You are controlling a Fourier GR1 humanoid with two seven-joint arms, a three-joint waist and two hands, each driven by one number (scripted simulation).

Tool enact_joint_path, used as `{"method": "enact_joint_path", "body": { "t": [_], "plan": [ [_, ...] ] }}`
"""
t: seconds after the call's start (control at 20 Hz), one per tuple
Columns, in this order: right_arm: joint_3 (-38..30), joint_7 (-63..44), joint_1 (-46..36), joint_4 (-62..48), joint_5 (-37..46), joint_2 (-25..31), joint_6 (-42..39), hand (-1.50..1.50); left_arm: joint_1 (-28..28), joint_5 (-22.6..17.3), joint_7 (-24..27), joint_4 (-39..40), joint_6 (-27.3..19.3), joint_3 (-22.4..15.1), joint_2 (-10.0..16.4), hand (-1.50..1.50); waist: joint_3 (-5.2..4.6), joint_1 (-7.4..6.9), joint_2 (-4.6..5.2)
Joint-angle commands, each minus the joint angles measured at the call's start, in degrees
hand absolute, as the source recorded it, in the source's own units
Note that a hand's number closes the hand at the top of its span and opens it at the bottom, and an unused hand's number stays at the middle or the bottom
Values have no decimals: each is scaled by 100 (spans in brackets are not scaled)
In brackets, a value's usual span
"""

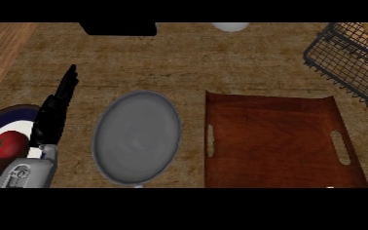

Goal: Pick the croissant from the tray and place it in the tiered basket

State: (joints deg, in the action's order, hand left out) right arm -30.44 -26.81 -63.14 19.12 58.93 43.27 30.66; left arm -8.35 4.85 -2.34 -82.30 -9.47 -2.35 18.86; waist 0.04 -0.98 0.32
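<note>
Leftmost, at the counter's (179, 68) near-left corner, a dark-rimmed patterned plate (18, 122) carries a round red fruit (9, 143), and just beside it the left hand (52, 117) rests with its fingers straight and together, pointing away from the robot and holding nothing. Next comes a bare grey plate (137, 136) near the front edge, with a black object (119, 28) and a pale rounded thing (230, 27) along the counter's far edge. Further right, the wooden tray (277, 141) lies flat by the front edge with nothing on it: no croissant shows on it or anywhere else on the counter. At the far-right corner the wire tiered basket (338, 58) is only partly in view, and whether the croissant lies inside it cannot be told. The right hand does not show at all. Judging by the bare tray, the pick seems done; the placing can't be confirmed, since the croissant may sit in the basket or be out of view in the unseen hand.
</note>
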Motion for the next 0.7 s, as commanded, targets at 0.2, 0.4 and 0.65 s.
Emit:
{"method": "enact_joint_path", "body": {
  "t": [0.2,0.4,0.65],
  "plan": [
    [-212,-909,300,964,-492,174,-519,-150,320,-20,-158,-236,53,167,64,0,-14,230,-119],
    [-435,-847,993,1770,-1019,188,-1197,-150,544,-30,-177,-348,68,286,171,0,-17,408,-189],
    [-754,-537,2188,3144,-1650,4,-1496,-150,491,-84,-195,-198,41,428,148,0,-16,537,-194]
  ]
}}
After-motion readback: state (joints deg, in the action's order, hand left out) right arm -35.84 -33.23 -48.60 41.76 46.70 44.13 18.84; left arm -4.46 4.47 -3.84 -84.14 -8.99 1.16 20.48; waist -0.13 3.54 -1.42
